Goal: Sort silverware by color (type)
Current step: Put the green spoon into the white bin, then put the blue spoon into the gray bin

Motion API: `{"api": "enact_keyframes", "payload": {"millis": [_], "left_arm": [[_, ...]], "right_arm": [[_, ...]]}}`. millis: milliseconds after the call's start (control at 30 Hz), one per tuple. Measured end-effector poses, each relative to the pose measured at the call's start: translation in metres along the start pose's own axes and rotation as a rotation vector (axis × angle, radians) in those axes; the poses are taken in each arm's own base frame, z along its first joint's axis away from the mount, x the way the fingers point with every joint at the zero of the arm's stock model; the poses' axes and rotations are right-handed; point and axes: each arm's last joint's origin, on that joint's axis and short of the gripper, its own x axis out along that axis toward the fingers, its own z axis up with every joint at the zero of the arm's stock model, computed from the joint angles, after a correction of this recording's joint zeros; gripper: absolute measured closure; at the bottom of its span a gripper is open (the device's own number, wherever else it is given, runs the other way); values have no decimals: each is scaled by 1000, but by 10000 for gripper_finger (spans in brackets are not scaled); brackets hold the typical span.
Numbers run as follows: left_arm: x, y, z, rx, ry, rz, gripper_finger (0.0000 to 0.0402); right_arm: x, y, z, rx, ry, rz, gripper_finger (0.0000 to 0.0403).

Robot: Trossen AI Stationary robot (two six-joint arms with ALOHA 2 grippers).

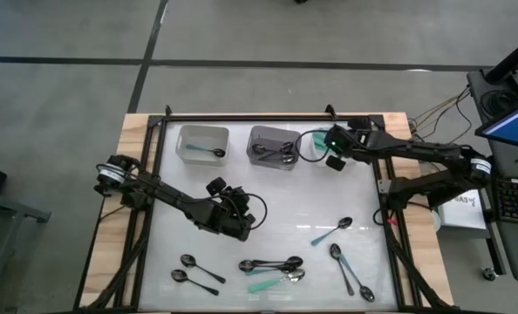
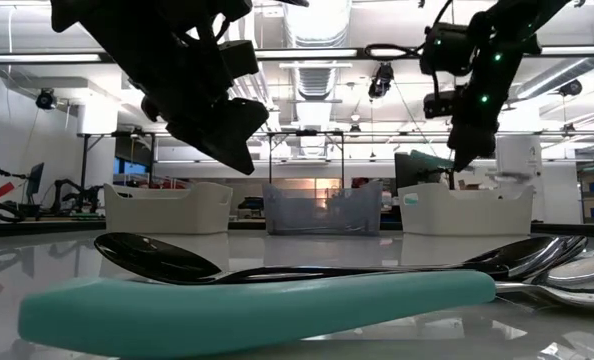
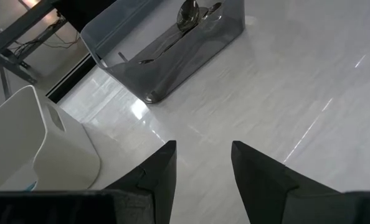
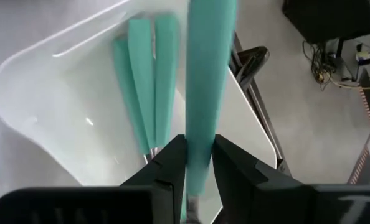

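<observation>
My right gripper [image 4: 199, 162] is shut on a teal-handled spoon [image 4: 207, 74] above the white bin [image 4: 60, 118] at the table's far right, where teal-handled spoons [image 4: 141, 81] lie. In the high view this gripper [image 1: 333, 146] is right of the grey bin [image 1: 272, 146]. My left gripper [image 3: 203, 162] is open and empty above bare table at mid-table [image 1: 244, 220]. Black spoons [image 1: 189, 262] and a mixed cluster [image 1: 272, 266] lie flat near the near edge. More teal-handled spoons [image 1: 333, 231] rest at right. My right gripper pinches the spoon's teal handle [image 4: 200, 134] between its two fingers, which come from above. The handle runs on past the fingertips toward the bin. The spoon is lifted clear, over the bin's opening. Its bowl end is hidden behind the fingers.
Three bins stand along the far edge: a white one [image 1: 202, 144] holding one spoon, the grey one [image 3: 172, 43] with dark spoons, and the white one [image 2: 467, 208] under my right gripper. A teal handle [image 2: 257, 300] and a black spoon [image 2: 157, 258] lie close to the low camera.
</observation>
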Motion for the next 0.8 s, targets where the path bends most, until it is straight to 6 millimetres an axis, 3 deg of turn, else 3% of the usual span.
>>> {"api": "enact_keyframes", "payload": {"millis": [400,567,800], "left_arm": [[0,0,0,2,2,1,265],[0,0,-1,5,12,-7,265],[-1,-4,-4,-4,111,-117,265]], "right_arm": [[1,-1,0,67,15,-65,324],[-6,5,-2,273,25,268,323],[-25,26,-5,337,65,668,323]]}}
